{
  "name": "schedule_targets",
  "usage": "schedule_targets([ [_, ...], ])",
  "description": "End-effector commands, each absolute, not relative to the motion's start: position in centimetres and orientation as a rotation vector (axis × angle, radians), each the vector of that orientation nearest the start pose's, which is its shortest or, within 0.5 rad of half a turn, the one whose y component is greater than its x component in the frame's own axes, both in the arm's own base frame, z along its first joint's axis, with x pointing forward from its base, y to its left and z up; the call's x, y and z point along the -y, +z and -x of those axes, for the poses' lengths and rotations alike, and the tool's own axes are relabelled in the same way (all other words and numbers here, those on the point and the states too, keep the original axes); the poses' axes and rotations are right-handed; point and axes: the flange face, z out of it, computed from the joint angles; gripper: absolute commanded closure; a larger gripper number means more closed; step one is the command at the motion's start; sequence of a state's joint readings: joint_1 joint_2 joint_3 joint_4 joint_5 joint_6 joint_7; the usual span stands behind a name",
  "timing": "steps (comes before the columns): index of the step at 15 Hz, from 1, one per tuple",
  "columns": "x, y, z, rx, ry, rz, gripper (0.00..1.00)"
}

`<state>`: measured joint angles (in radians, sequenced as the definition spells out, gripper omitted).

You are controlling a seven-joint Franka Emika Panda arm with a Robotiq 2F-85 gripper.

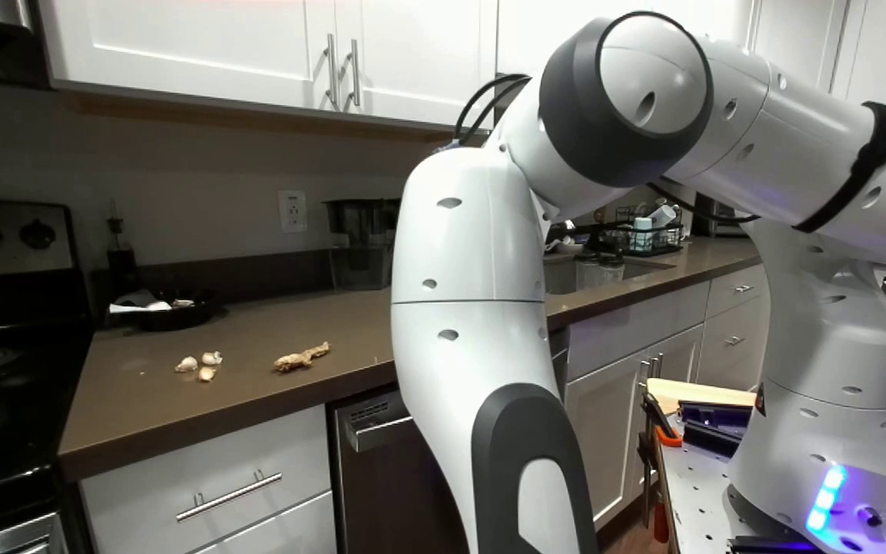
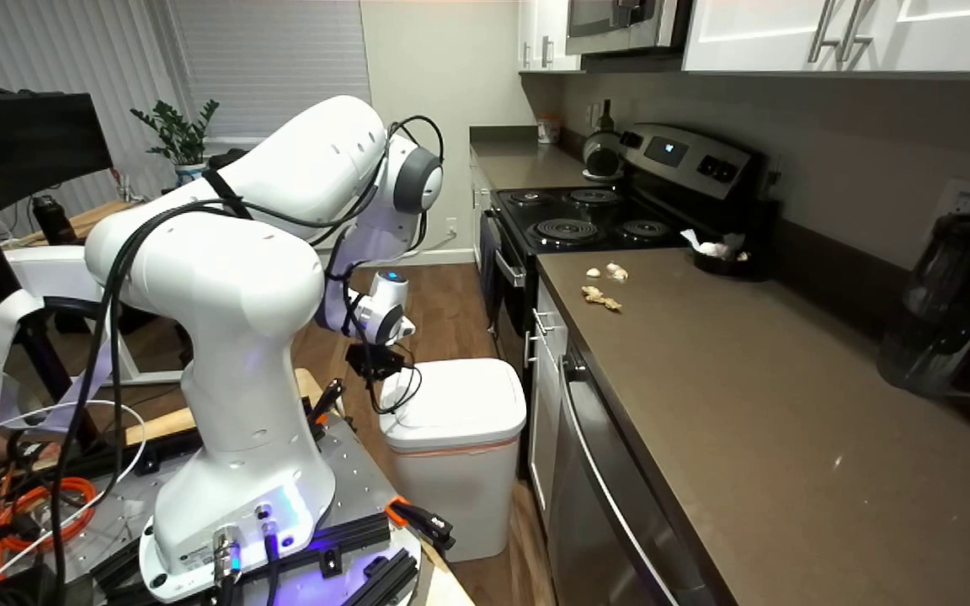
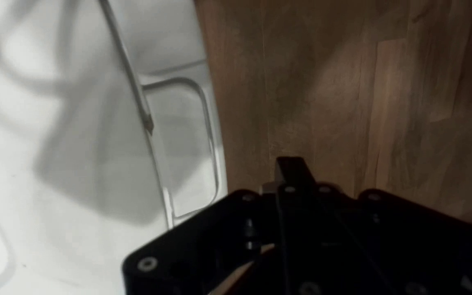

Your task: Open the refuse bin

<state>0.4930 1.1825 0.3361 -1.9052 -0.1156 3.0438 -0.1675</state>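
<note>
We are seeing the hand (image 3: 291,164) closed on nothing, over the floor (image 3: 322,102) just past the edge of the lid (image 2: 460,400). The refuse bin (image 2: 460,501) is standing beside the cabinets (image 2: 546,429), lid down. For opening, we are probably doing best by hooking the hand under the latch-like panel (image 3: 182,151) and lifting slowly. Farther off, the brown worktop (image 2: 746,404) is carrying garlic (image 2: 617,271) and ginger (image 2: 599,299), with the stove (image 2: 590,215) and window blinds (image 2: 270,67) lying beyond.

White bin (image 2: 456,484), black gripper (image 3: 295,170), brown counter (image 2: 754,404)

No legible text, labels or numbers, lit blue stove display (image 2: 668,151) too small to read
</note>
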Motion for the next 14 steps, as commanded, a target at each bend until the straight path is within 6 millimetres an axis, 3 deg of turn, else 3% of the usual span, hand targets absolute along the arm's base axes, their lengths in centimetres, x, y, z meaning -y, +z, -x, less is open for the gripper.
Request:
schedule_targets([
  [1, -42.1, -8.8, -34.0, 1.322, 0.045, 2.554, 1.00],
  [8, -41.7, -9.9, -34.4, 1.372, 0.063, 2.546, 1.00],
  [14, -40.5, -10.5, -36.2, 1.357, 0.087, 2.558, 1.00],
])
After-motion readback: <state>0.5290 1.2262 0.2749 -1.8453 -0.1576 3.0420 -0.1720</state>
